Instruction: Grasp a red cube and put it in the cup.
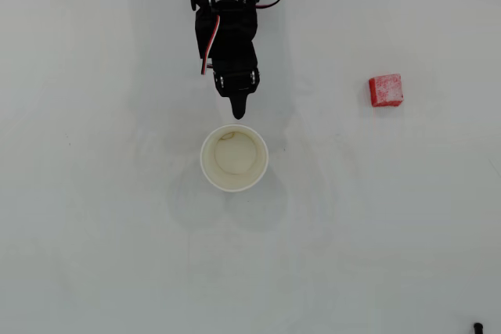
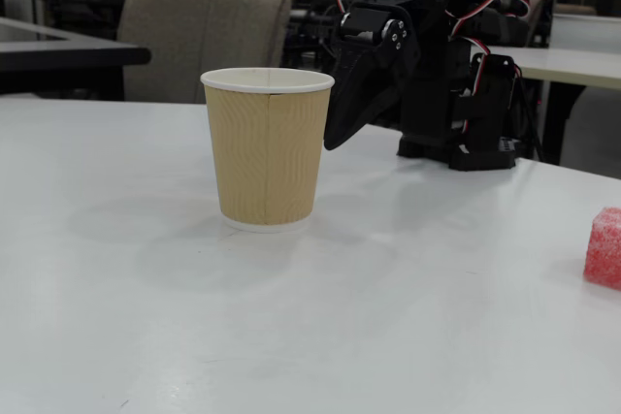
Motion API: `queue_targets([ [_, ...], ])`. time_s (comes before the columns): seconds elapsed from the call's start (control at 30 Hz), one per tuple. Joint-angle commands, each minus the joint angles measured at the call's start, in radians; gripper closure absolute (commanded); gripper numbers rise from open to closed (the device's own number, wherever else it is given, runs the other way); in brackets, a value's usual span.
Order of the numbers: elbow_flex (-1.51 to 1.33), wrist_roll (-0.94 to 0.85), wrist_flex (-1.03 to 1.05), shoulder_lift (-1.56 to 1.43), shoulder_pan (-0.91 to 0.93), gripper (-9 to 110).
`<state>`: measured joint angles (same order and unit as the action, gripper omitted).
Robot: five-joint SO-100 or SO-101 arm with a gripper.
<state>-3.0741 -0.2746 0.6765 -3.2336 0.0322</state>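
The red cube [image 1: 385, 90] lies on the white table at the right, far from the arm; in the fixed view it shows at the right edge [image 2: 604, 247]. The cup [image 1: 234, 158] stands upright in the middle and looks empty; from the side it has a tan ribbed wall and white rim [image 2: 266, 147]. My gripper [image 1: 239, 112] hangs just behind the cup, fingers together and empty, tip pointing down toward the cup's far rim [image 2: 333, 141].
The black arm base [image 2: 456, 94] with red and white wires stands behind the cup. A chair [image 2: 204, 41] and other tables are beyond the table's far edge. A small dark object [image 1: 477, 326] sits at the table's lower right corner.
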Motion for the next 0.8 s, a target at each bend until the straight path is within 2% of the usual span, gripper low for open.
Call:
queue_targets([
  [0.0,-0.072,-0.009,-0.025,-0.014,-0.006,101],
  [0.43,-0.072,-0.011,-0.025,-0.014,-0.015,100],
  [0.63,-0.072,-0.018,-0.023,-0.014,-0.135,100],
  [0.77,-0.072,-0.155,-0.026,-0.012,-0.199,100],
])
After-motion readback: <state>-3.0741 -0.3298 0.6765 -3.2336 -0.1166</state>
